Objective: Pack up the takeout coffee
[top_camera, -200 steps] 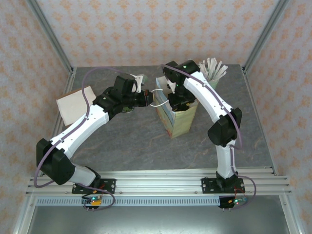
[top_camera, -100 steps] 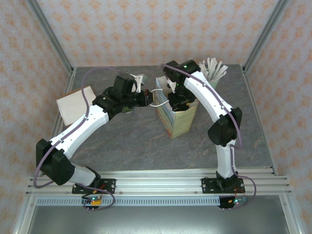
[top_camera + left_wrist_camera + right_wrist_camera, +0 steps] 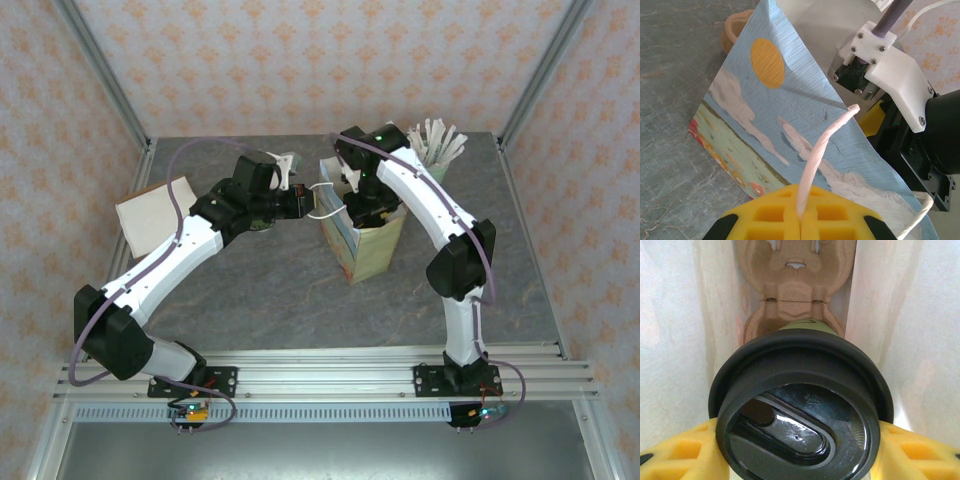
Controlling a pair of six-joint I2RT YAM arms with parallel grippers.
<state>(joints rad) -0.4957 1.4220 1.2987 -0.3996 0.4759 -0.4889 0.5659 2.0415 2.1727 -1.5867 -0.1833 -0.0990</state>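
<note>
Step in hand: lowering the cup. The right gripper (image 3: 800, 457), jaws clamped on the coffee (image 3: 800, 405) just under its lid, holds it inside the bag (image 3: 670, 340), above the carrier (image 3: 792, 285) on the bag's floor. The left gripper (image 3: 800, 222), jaws together on the handle (image 3: 822, 150), steadies the bag. The next move probably calls for a straight descent into a carrier well, then release. The right arm (image 3: 440, 215) arches over the bag mouth; the left arm (image 3: 170, 255) reaches to the handle sideways.
</note>
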